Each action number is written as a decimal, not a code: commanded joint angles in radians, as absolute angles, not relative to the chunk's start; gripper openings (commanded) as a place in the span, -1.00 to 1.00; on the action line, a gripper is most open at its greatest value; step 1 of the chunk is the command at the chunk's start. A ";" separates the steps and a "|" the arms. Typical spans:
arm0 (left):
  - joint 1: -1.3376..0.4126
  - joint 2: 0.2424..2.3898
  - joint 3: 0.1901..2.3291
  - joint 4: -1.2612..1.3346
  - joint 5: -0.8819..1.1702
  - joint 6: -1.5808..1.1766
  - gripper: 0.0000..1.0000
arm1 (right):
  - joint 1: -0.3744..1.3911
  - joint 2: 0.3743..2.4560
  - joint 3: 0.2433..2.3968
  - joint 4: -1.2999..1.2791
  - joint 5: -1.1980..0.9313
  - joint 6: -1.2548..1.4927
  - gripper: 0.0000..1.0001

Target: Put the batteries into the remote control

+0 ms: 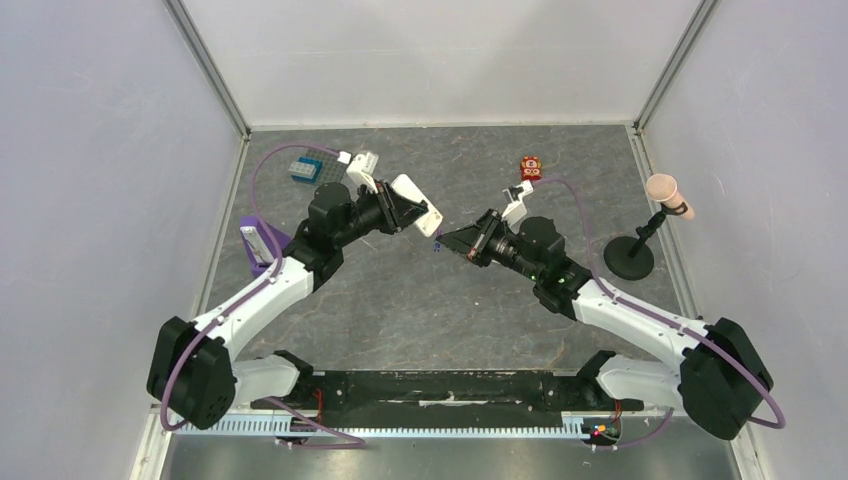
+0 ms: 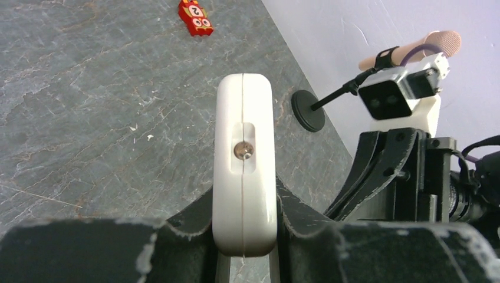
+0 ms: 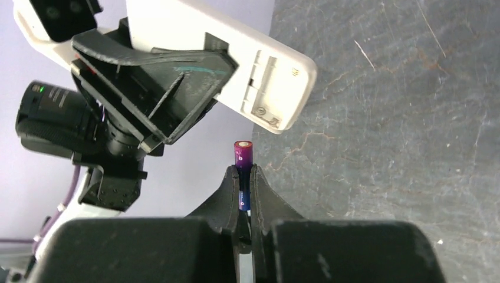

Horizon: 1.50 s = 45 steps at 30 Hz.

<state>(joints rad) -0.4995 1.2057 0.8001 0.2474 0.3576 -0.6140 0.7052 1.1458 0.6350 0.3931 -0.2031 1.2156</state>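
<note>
Left gripper (image 2: 244, 233): I see its jaws clamped on both sides of the remote control (image 2: 244, 171), holding it lifted off the table (image 2: 88, 118)
Remote control: white, its free end points toward my right arm, with a metal contact showing in the end recess
Right gripper (image 3: 245, 177): jaws pinching the bluish-purple battery (image 3: 243, 154) by its lower half, top end sticking out
Battery: just beside the remote's free end, not touching it
Red toy block (image 1: 530, 167): lying at the far side of the table, well apart
</note>
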 commanded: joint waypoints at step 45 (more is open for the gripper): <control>-0.498 1.227 0.759 0.235 0.433 -0.671 -0.96 | 0.709 1.330 0.609 0.445 -0.136 1.658 -1.00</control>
<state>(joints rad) -0.4984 1.2438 0.7597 0.2150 0.3912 -0.6750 0.7052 1.3216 0.6128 0.4225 -0.1558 1.6302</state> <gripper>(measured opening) 0.286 0.027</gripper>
